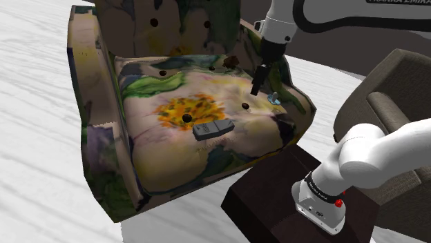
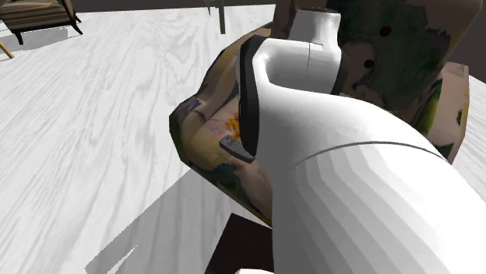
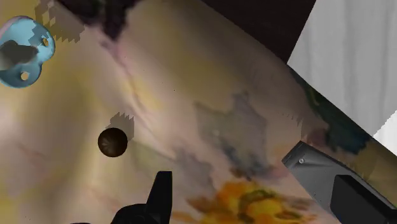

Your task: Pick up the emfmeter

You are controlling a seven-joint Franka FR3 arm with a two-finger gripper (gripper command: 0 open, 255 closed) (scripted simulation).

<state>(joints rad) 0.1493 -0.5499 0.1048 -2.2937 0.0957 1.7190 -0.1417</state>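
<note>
The emfmeter is a flat grey device with a dark face, lying on the flower-printed seat cushion of an armchair, near the cushion's front. My black gripper hangs above the rear of the seat toward the shoulder view's right, well apart from the emfmeter, open and holding nothing. In the wrist view both fingers show, the left one over the cushion and the right one overlapping the emfmeter in the picture. The second exterior view shows the emfmeter beside the arm's white link, which hides most of the seat.
A small light-blue object lies on the cushion close under the gripper. Dark tufting buttons dot the seat. The chair's arms and backrest wall the seat in. A brown armchair stands behind the dark stand.
</note>
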